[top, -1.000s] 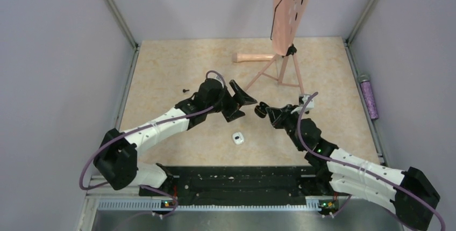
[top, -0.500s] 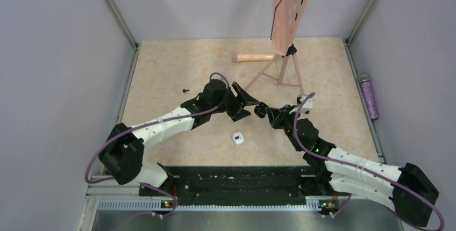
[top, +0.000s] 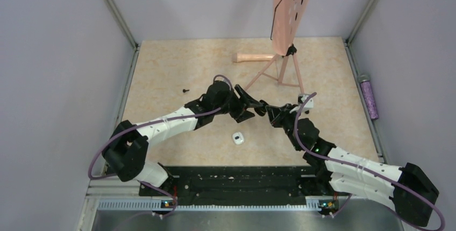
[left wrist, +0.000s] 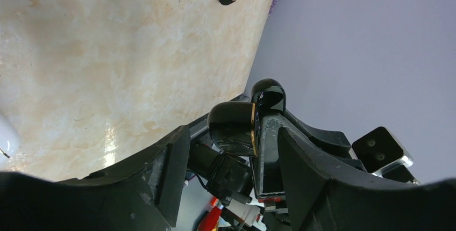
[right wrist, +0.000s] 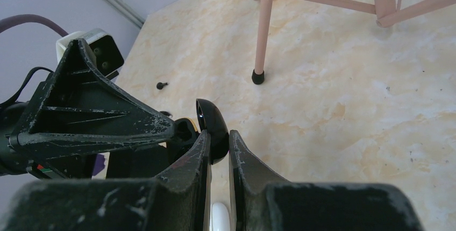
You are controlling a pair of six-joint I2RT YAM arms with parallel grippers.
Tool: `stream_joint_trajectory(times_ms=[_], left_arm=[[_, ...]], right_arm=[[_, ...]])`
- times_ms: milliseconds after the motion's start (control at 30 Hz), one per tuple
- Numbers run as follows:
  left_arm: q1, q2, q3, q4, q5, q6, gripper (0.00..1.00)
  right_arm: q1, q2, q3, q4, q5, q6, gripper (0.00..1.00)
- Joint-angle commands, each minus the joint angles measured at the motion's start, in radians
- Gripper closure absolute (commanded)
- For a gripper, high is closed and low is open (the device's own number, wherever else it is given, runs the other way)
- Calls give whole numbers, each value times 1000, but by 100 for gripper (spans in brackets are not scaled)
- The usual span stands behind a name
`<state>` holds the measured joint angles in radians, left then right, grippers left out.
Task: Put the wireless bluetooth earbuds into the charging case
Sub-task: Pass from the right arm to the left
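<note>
Top external: both arms reach inward, nose to nose above the surface [top: 161,64]. A mistimed handover could drop the charging case [top: 260,108] (1 earbud [top: 185,89] lies well apart, to the left).

Left wrist: left end effector [left wrist: 234,150] released, straddling the charging case.

Right wrist: right end effector [right wrist: 218,134] clenched on the charging case.

My white-and-black left arm [top: 166,123] and right arm [top: 352,164] reach in from the lower corners and meet at mid-frame. The left gripper [left wrist: 231,137] has its jaws apart, straddling the tip of the right gripper [right wrist: 218,137], whose fingers are pinched on a glossy black rounded case [right wrist: 212,118].
</note>
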<state>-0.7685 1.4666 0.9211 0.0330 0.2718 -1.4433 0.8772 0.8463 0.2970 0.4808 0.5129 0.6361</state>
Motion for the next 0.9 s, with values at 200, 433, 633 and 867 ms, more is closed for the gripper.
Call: stream_joint_trajectory(times_ms=[200, 433, 633, 867], left_arm=[[-7, 23, -8, 99, 11, -35, 44], [-11, 29, -8, 102, 12, -38, 46], [-12, 29, -8, 106, 12, -38, 60], [-12, 34, -6, 105, 21, -19, 90]], right_arm=[[22, 5, 47, 50, 10, -8, 100], [25, 9, 44, 56, 10, -5, 100], [28, 8, 44, 51, 12, -5, 100], [27, -13, 60, -14, 8, 25, 70]])
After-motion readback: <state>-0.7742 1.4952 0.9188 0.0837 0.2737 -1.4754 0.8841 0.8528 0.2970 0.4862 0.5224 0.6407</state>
